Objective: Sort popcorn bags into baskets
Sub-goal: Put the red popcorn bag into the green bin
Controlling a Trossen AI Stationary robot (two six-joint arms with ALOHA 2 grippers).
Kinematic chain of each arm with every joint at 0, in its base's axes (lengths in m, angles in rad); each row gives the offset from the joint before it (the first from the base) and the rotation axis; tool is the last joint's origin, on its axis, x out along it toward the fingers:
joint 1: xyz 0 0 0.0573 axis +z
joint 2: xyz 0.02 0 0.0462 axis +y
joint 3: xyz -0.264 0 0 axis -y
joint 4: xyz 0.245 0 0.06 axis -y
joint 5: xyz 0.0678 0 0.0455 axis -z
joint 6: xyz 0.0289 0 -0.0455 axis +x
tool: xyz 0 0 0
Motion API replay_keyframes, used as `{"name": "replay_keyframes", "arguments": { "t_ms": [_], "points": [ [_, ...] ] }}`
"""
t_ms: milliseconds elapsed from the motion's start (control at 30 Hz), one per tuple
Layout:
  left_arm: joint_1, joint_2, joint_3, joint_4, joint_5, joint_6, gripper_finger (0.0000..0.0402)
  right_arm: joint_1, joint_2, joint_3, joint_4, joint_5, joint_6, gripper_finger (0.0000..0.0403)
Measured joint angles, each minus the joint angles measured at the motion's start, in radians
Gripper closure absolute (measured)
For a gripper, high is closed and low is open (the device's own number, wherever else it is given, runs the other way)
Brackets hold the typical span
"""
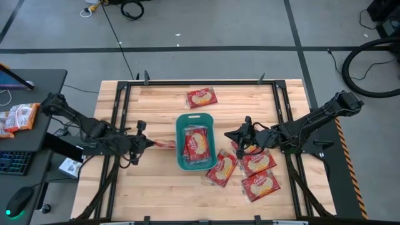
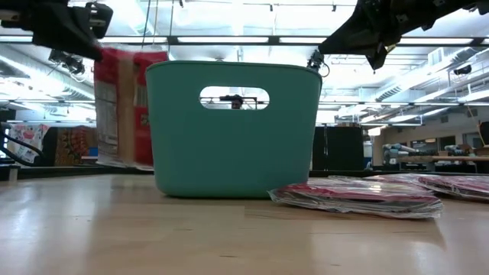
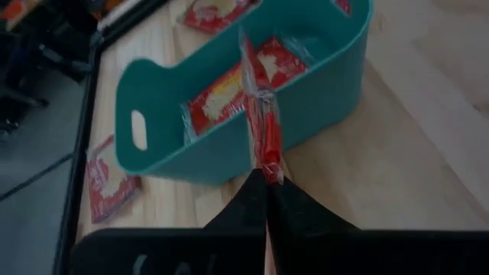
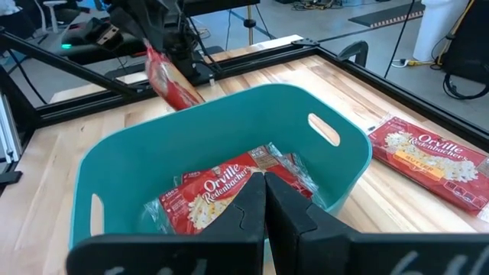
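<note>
A teal bin (image 1: 179,140) stands at the table's middle with red popcorn bags (image 1: 196,144) lying inside it. My left gripper (image 1: 149,143) is just left of the bin, shut on one red bag (image 1: 164,144). In the low view that bag (image 2: 122,107) hangs beside the bin's left wall (image 2: 229,137). My right gripper (image 1: 240,134) hovers at the bin's right rim, shut and empty; its wrist view looks down on the bags in the bin (image 4: 210,198). Several more bags (image 1: 257,164) lie flat on the table to the bin's right, and one (image 1: 201,97) beyond it. My left gripper (image 3: 265,169) pinches the red bag by one end (image 3: 267,156) between its two fingers. It comes slanting down from the table's left. The bag stands on edge, lifted clear of the table, reaching from the fingers toward the bin's left wall, its far end (image 3: 248,61) just short of the rim.
A black metal frame (image 1: 119,112) runs around the table top. A side desk (image 1: 31,94) at the left carries more packets (image 1: 19,117), a keyboard and a mouse. Bare wood lies near and left of the bin (image 2: 114,229).
</note>
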Motion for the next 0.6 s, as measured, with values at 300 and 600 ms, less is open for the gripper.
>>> {"name": "replay_keyframes", "arguments": {
  "t_ms": [300,600],
  "points": [
    [0.000,0.002,0.019,0.058,-0.026,0.062,0.0401,0.000,0.000,0.000,0.003,0.000,0.000,0.0394],
    [0.000,0.003,0.147,0.058,-0.121,0.167,0.0401,0.000,0.000,0.000,0.003,0.000,0.000,0.0394]
  ]
}}
